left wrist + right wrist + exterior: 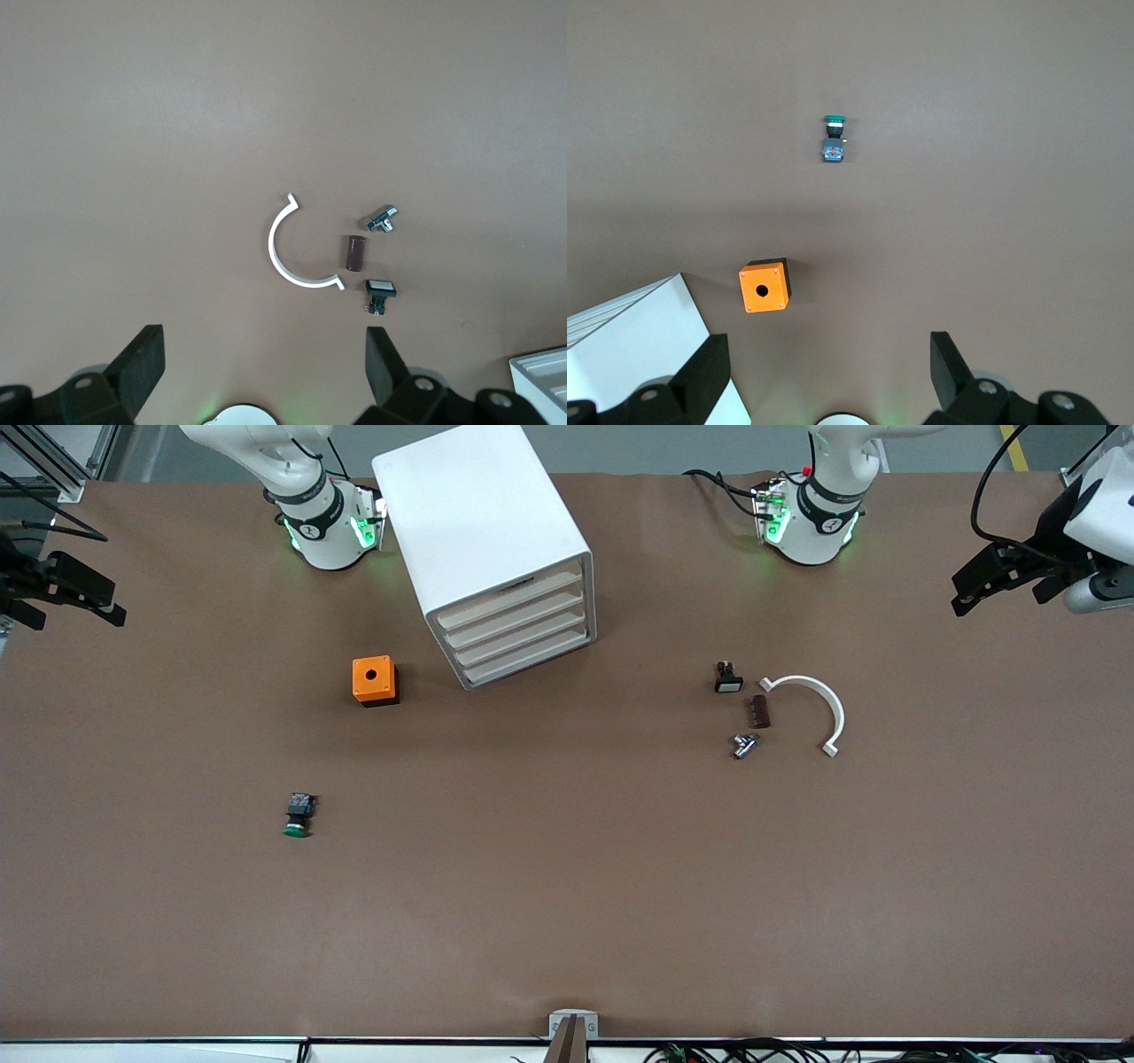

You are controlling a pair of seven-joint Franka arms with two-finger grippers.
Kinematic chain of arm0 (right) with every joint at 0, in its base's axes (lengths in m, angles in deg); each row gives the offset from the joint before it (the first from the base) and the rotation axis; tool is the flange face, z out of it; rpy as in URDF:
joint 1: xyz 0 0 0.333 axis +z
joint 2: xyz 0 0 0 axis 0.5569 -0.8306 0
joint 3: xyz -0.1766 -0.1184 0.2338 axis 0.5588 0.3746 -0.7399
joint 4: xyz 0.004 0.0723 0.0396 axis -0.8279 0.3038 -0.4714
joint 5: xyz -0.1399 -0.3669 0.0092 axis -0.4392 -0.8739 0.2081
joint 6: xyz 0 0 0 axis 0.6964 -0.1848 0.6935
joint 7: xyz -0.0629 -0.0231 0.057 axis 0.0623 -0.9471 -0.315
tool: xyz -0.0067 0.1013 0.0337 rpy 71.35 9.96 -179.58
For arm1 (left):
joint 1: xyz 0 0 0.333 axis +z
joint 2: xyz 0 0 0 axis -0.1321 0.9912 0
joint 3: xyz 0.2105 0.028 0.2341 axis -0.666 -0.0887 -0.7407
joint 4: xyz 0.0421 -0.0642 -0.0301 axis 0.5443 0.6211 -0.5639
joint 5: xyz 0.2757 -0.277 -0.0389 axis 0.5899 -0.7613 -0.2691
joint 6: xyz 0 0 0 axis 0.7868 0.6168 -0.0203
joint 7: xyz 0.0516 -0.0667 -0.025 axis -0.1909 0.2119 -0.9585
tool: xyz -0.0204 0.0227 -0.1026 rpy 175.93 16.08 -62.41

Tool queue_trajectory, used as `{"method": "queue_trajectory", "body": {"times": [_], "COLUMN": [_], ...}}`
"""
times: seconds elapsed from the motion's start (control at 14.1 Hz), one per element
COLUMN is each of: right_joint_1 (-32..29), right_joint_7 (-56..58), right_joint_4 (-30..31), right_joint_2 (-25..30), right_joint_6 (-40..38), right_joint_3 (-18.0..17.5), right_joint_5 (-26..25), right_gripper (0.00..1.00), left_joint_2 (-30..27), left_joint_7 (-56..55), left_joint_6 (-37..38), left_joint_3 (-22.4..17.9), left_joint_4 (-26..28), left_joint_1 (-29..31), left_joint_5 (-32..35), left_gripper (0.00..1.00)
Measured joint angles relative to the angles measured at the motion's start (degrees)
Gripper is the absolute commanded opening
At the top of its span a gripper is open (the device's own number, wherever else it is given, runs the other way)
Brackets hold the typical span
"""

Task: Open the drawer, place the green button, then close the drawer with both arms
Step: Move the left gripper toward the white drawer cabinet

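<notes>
Sitting on the table: one cabinet showing four drawers, one green button, one orange cube, four small parts.

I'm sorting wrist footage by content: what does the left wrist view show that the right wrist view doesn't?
Only the left wrist view shows the white curved piece, the brown block, the small metal part, the black piece with a white face and the open left gripper. Only the right wrist view shows the button, the orange cube and the open right gripper. Both catch a corner of the white cabinet and the brown table.
</notes>
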Motion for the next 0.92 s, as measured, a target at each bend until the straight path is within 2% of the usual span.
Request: {"method": "queue_trajectory", "body": {"times": [0.43, 0.92], "right_joint_1": [0.0, 0.0], "right_joint_7": [0.0, 0.0], "right_joint_4": [0.0, 0.1], "right_joint_2": [0.0, 0.2], "right_joint_6": [0.0, 0.0], "right_joint_3": [0.0, 0.0], "right_joint_5": [0.0, 0.0], "right_gripper": [1.00, 1.00], "left_joint_2": [2.0, 11.0], "left_joint_7": [0.0, -0.5], "left_joint_6": [0.0, -0.9], "left_joint_3": [0.0, 0.1], "left_joint_4": [-0.8, -1.5], "left_joint_1": [0.1, -0.3], "left_joint_5": [0.0, 0.0], "left_gripper": [1.00, 1.00]}}
